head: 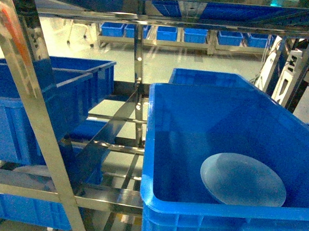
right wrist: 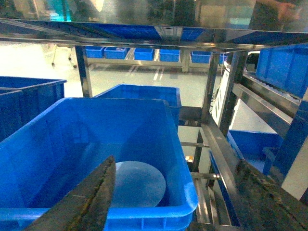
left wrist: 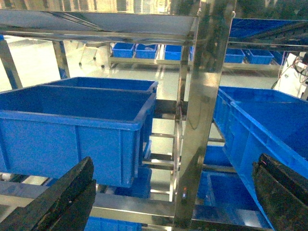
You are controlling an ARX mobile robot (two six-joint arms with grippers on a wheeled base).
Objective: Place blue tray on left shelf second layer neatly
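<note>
The blue tray is a pale round dish lying flat on the floor of a deep blue crate at the right. The right wrist view shows the blue tray low in that crate, just beyond my right gripper, which is open and empty. My left gripper is open too, its dark fingers wide apart and holding nothing, facing a steel upright of the left shelf. The left shelf rises at the left of the head view. Neither gripper shows in the head view.
Two deep blue crates stand on the rack at the left, also seen from the left wrist. Another blue crate sits behind the tray's crate. Steel rails cross the gap between them. A shelf deck runs overhead.
</note>
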